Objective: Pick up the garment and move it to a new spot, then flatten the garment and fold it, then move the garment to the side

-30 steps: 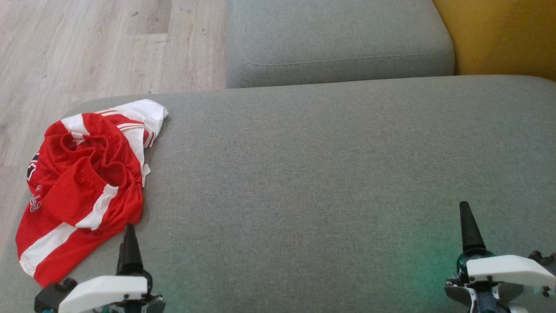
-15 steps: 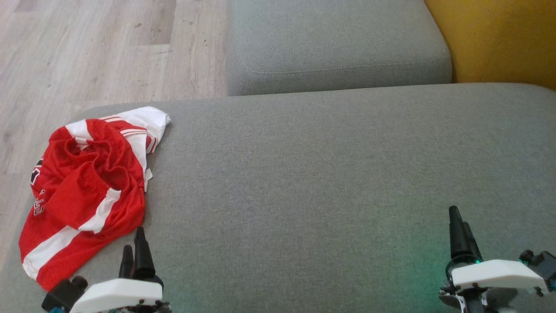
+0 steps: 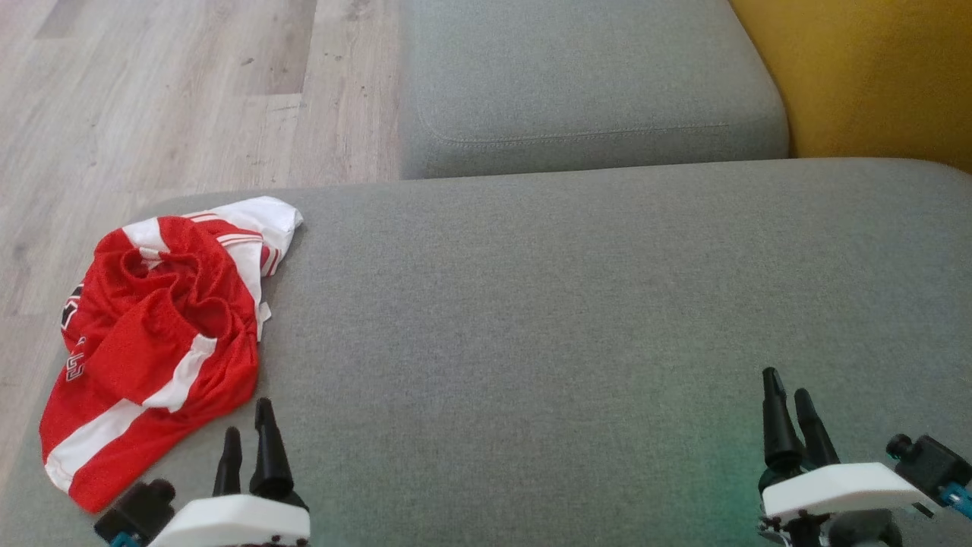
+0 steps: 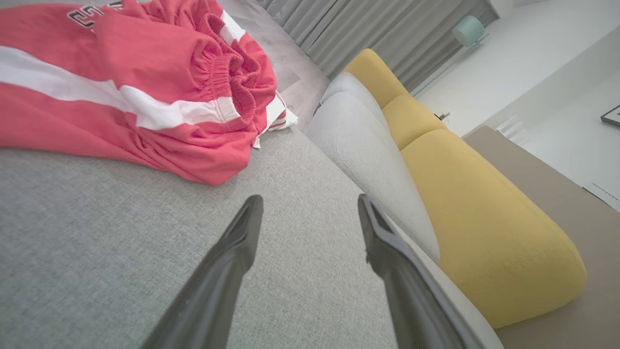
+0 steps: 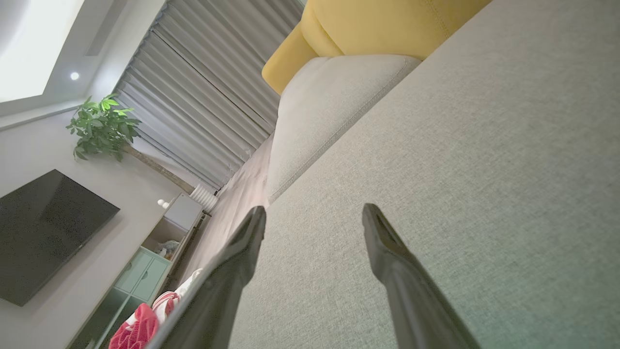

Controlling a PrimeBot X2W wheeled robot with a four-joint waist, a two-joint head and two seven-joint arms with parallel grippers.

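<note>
One pair of red mesh shorts [image 3: 152, 342] with white stripes is lying crumpled at the left end of the wide grey seat cushion [image 3: 569, 304], reaching that cushion's left edge next to the pale wooden floor [image 3: 152, 99]. From the left wrist the shorts [image 4: 145, 97] are showing a gathered elastic band and some lettering, and they are resting flat on the fabric with nothing gripping them.

Two grippers are hovering over the near side of the cushion. The left gripper [image 3: 247, 418] is sitting just beside the shorts' near right hem without touching it, and in its own wrist view this gripper [image 4: 309, 201] is holding its two dark fingers spread wide, with bare grey upholstery between them. The right gripper [image 3: 786, 384] is hanging well apart from the shorts at the far right, and its own camera is showing the right gripper [image 5: 314, 208] gaping wide and holding nothing, with the shorts [image 5: 138, 329] small in the distance.

One second grey cushion [image 3: 585, 83] is lying beyond the first, and one yellow cushion [image 3: 873, 76] is sitting at the upper right. One dark television [image 5: 48, 232], one leafy potted plant [image 5: 101, 126] and grey pleated curtains [image 5: 208, 97] are standing in the room behind
</note>
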